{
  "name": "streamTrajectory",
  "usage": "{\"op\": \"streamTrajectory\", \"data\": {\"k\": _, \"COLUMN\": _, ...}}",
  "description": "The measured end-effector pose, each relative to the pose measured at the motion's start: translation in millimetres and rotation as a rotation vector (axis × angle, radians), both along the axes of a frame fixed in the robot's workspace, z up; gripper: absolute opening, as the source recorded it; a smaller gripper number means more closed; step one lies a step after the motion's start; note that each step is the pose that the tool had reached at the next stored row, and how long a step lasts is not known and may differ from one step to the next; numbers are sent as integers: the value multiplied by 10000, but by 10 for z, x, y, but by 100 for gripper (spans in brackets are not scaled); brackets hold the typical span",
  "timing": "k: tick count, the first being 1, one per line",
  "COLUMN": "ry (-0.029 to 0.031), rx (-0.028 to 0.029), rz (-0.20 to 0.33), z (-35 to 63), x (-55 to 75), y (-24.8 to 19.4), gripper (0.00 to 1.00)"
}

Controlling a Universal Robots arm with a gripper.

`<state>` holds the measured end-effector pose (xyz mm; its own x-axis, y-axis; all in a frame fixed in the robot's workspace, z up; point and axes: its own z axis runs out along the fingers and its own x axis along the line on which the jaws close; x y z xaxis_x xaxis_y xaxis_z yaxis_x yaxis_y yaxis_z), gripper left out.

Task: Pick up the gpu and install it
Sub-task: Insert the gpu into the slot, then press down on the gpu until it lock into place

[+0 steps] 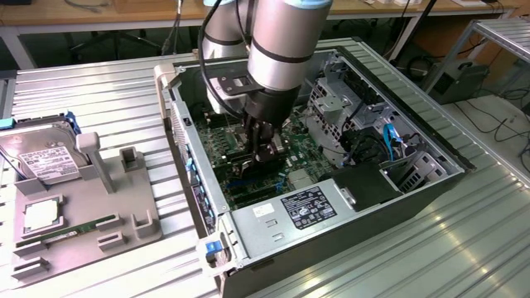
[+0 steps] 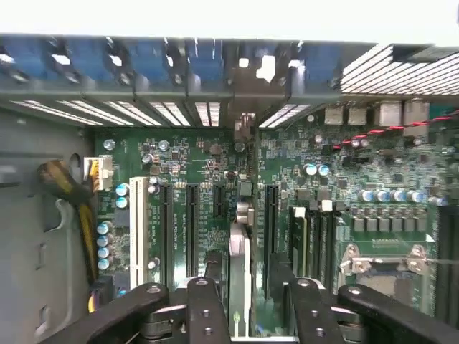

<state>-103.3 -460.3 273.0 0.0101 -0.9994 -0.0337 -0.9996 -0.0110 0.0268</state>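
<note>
The gripper is closing on the gpu, holding it edge-down inside the computer case, just above the motherboard. If the card is tilting or missing its slot, pressing could be damaging the connector.

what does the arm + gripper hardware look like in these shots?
The arm is a thick silver-grey tube with a black band around it and light blue joint caps near the top. A dark wrist section narrows below it, with a boxy metal-coloured block mounted beside it. The gripper is black. In the wrist view its linkages are matte black bars joined by round bolt heads.
</note>
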Motion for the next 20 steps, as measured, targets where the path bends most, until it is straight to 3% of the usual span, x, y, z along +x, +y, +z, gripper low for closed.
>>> {"op": "streamTrajectory", "data": {"k": 1, "ry": 0, "rx": -6, "rz": 1, "z": 169, "x": -1, "y": 4, "gripper": 14}}
{"op": "streamTrajectory", "data": {"k": 2, "ry": 0, "rx": -7, "rz": 1, "z": 169, "x": -1, "y": 4, "gripper": 11}}
{"op": "streamTrajectory", "data": {"k": 18, "ry": -1, "rx": -7, "rz": 0, "z": 168, "x": -1, "y": 6, "gripper": 11}}
{"op": "streamTrajectory", "data": {"k": 20, "ry": -22, "rx": -10, "rz": -1, "z": 159, "x": -11, "y": 20, "gripper": 11}}
